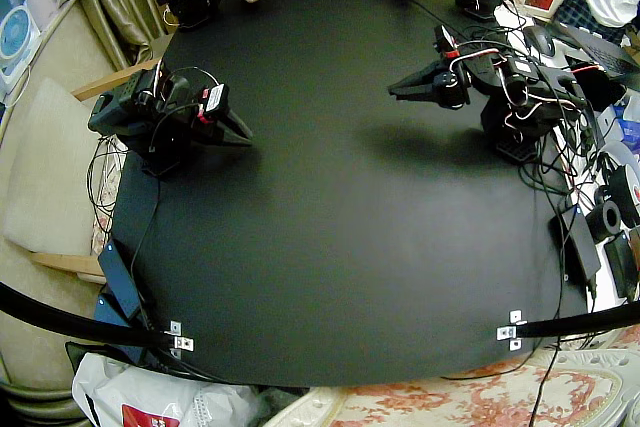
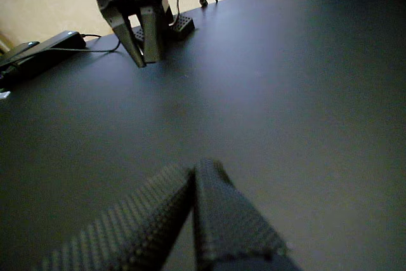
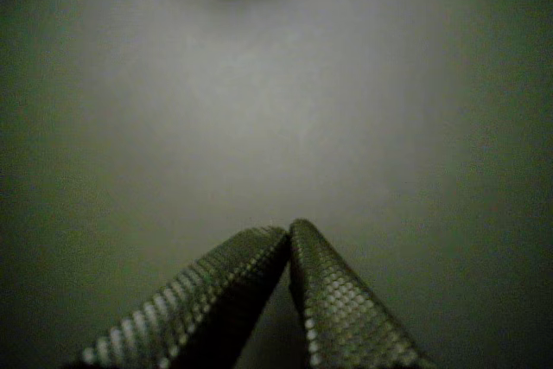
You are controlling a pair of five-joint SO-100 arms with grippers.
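A black table point(image 1: 330, 247) fills the middle of a cluttered room. Nearer, the right gripper point(image 1: 240, 135) sits folded low over the table, jaws pressed together on nothing, apparently at rest. Farther back, the left gripper point(image 1: 395, 93) hovers just above the table, likewise closed and empty, with tangled cables point(image 1: 560, 137) behind it.

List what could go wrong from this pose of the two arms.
1. The left gripper and the right gripper, both shut, point at each other across the black table. If both drive inward, they could collide.
2. Loose cables crowd the base of the left arm. A wide swing might snag them.
3. One wrist view is dim and hazy around the shut fingertips, so close work there would be poorly seen.
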